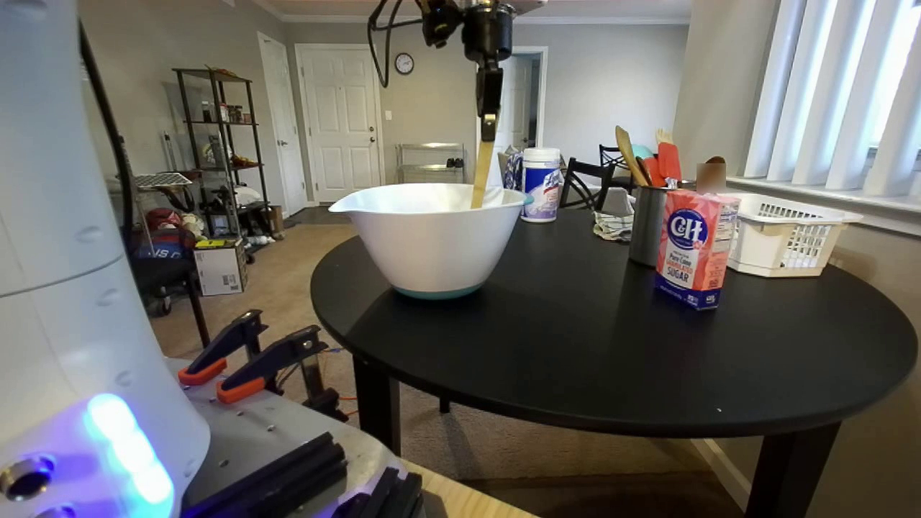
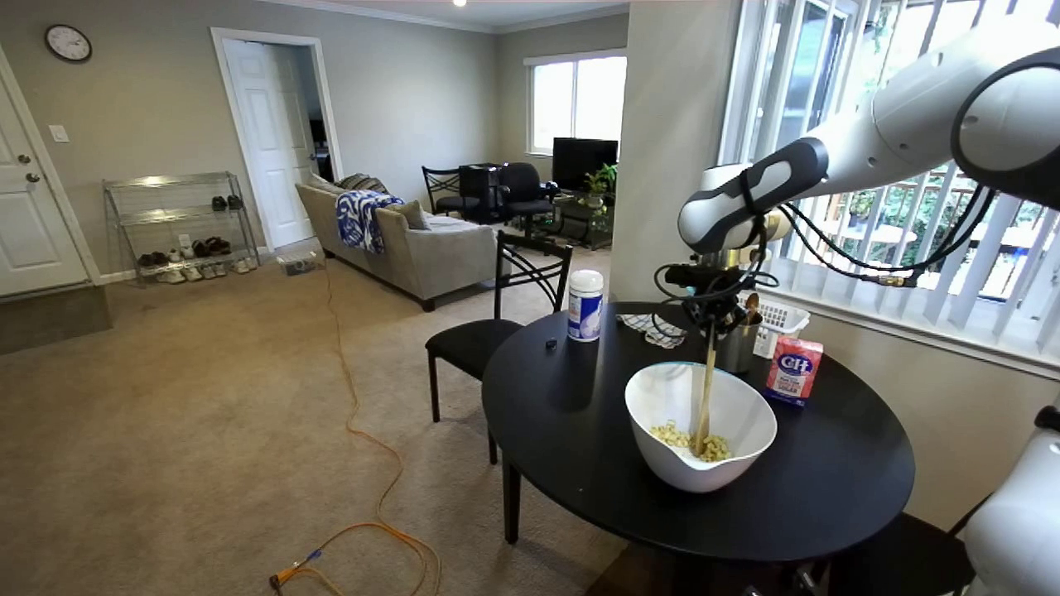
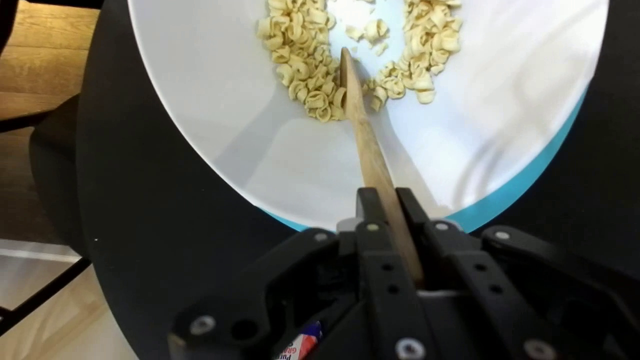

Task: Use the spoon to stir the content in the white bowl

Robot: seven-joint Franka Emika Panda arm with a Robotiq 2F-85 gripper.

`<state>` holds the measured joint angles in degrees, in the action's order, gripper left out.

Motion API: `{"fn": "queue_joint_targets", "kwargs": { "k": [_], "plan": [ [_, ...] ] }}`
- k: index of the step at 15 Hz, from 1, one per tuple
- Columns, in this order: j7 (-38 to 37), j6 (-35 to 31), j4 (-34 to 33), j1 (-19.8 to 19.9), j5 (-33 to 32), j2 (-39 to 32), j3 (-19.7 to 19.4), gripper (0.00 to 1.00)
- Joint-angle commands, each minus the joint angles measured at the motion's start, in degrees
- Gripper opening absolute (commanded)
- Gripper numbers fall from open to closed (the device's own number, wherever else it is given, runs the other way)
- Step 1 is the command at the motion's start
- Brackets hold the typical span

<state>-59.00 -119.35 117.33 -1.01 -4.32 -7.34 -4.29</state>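
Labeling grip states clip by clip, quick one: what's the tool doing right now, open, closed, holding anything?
Tool: closed, holding the spoon, its far end down in the bowl.

- Spreading out as a round black table (image 1: 532,345) on dark legs.
- Supporting the white bowl (image 1: 435,241) upright on its narrow base.
- Carrying an upright sugar box (image 1: 694,252) to the bowl's right in both exterior views.
- Holding up a metal utensil holder (image 1: 645,226) and a white basket (image 1: 777,241), farther back than the bowl in both exterior views.
- Bearing a white-lidded canister (image 2: 585,308) and a patterned cloth (image 1: 613,226) likewise beyond the bowl.
- Carrying a small, indistinct dark object (image 2: 551,343) left of the bowl in an exterior view.
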Motion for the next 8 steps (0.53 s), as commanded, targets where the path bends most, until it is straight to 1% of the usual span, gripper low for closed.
{"fn": "queue_joint_targets", "kwargs": {
  "k": [1,3,8],
  "plan": [
    [-0.2,2.7,1.2,0.1,-4.5,0.7,0.0,0.03],
    [0.1,4.1,1.0,0.1,-4.7,0.5,0.3,0.03],
    [3.8,11.7,-0.4,0.1,-2.0,-0.1,1.4,0.03]
  ]
}}
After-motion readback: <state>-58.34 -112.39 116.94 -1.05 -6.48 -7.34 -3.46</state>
